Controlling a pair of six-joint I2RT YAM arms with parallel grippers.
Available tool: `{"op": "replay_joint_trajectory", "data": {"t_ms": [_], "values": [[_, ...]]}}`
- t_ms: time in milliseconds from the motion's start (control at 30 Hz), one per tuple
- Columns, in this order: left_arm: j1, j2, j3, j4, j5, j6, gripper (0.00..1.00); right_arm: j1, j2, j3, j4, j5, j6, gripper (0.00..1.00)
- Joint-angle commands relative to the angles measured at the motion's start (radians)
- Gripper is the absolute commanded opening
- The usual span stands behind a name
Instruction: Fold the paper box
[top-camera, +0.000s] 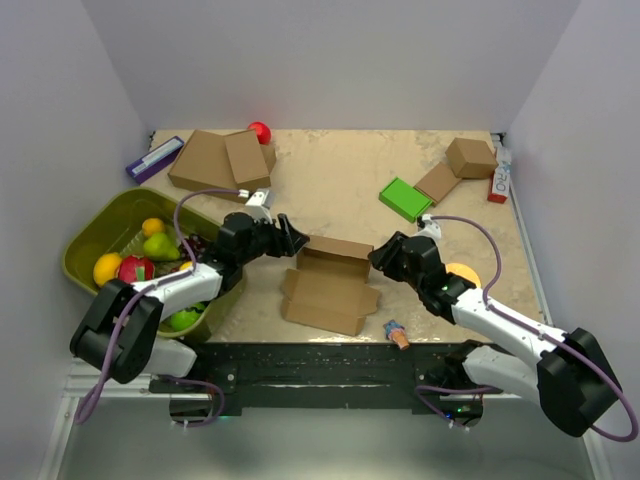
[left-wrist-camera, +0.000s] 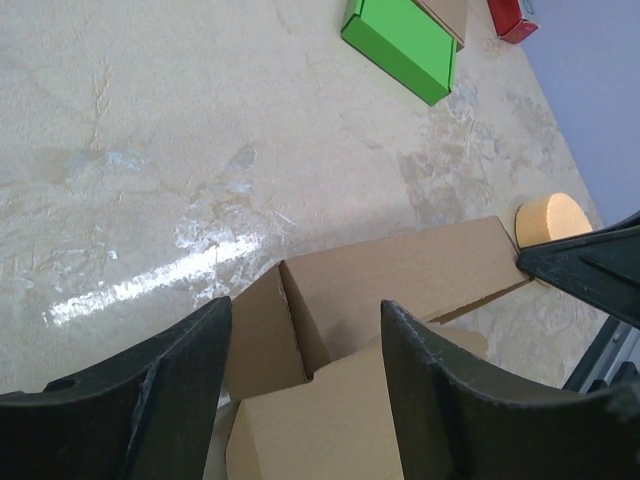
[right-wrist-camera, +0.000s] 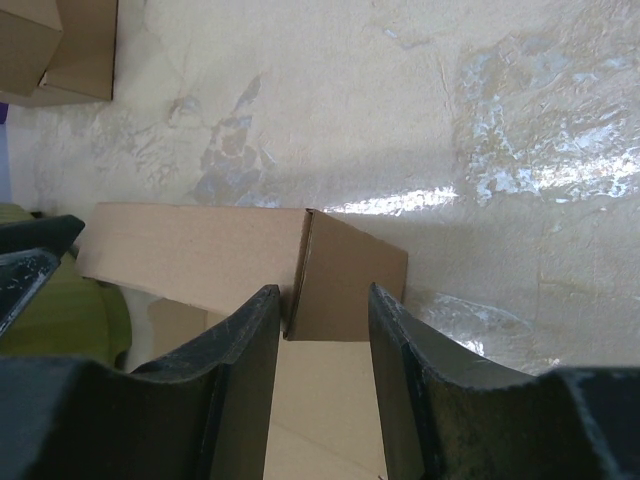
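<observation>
Paper box (top-camera: 325, 290) sits mid-bench (top-camera: 350, 180), toward the near edge, half formed: back wall raised, front panel flat. Left fingers (left-wrist-camera: 150, 400) apart, straddling the box's left rear corner. Right fingers (right-wrist-camera: 230, 390) apart, straddling the upright right end flap; neither pair visibly pinches cardboard.

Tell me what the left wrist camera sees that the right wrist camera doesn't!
Only the left wrist camera shows the green box, a red thing at the top edge and a round yellow disc. Only the right wrist camera shows the stacked brown boxes and a bit of the green bin. Both show the paper box, partly folded, on the table. Each also shows its own hand over the box, the left hand and the right hand, with fingers apart.
</observation>
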Motion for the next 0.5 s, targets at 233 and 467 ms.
{"op": "replay_joint_trajectory", "data": {"t_ms": [233, 467], "values": [[0.031, 0.109, 0.0, 0.026, 0.037, -0.003, 0.54, -0.001, 0.016, -0.02, -0.047, 0.019, -0.011, 0.42], [0.031, 0.118, -0.019, -0.017, 0.026, 0.031, 0.52, -0.002, 0.012, -0.023, -0.047, 0.022, -0.011, 0.42]]}}
